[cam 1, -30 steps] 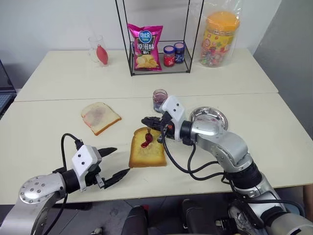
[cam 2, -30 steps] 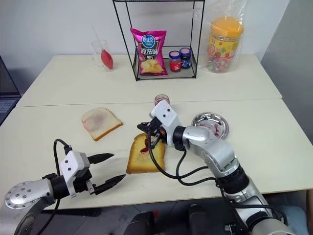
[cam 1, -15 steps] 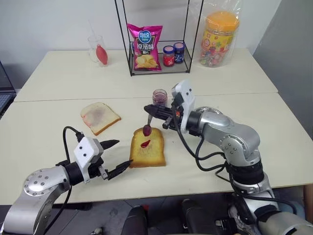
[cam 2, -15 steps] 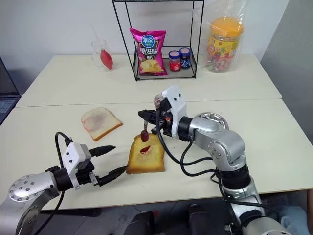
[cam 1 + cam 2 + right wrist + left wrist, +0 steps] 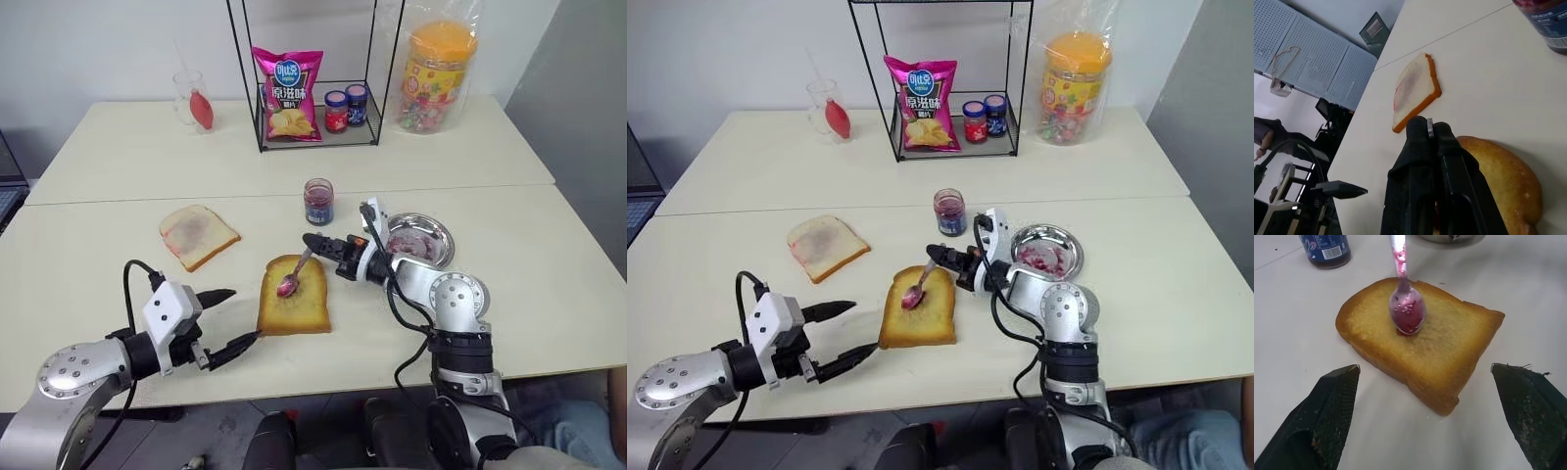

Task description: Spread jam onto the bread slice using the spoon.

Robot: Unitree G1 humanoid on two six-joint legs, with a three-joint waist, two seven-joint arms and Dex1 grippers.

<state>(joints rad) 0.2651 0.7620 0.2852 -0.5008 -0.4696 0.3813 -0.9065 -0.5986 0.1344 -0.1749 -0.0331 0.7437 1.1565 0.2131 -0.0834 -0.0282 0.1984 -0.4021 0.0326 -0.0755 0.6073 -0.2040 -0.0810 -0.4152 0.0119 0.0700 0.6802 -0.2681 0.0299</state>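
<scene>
L gripper [image 5: 227, 317] nearest, fingers spread wide, holding nothing, hovering just off the near-left corner of the bread slice [image 5: 294, 296], not touching. Bread lies flat on the table [image 5: 118, 245]. Spoon [image 5: 292, 278] bowl sits on the bread's top face w/ jam [image 5: 1408, 321] in it, handle angling up to the R gripper [image 5: 315, 242], which is clamped on the handle, just past the bread's far-right edge. Jam jar [image 5: 318, 201] behind; metal dish [image 5: 421, 238] to its right.
</scene>
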